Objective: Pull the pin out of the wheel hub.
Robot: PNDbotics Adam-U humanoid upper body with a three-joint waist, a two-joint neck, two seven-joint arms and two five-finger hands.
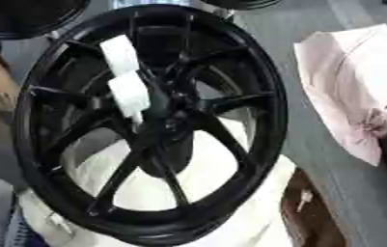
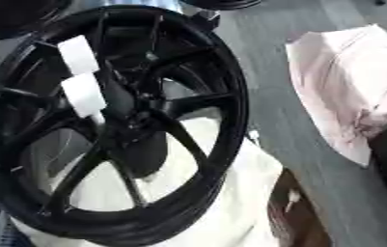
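Left eye view is showing a big black wheel (image 1: 150, 125) that is filling most of the picture, and it is leaning a little, with its top going away from the camera. It is standing over something white (image 1: 205, 193). At the left part of the wheel, two white blocks (image 1: 125, 75) are lying one after the other along a spoke, and their long axis is running from upper left down toward the hub (image 1: 167, 123) in the middle. Whether these blocks are belonging to the pin, I cannot tell; the pin itself is not showing clearly at the dark hub. No robot hand is appearing in either view, so I cannot say if one is open or holding anything. I am judging that the pulling is not yet begun. At the right, a pale pink cloth (image 1: 357, 87) is lying on the grey floor (image 1: 289, 29).
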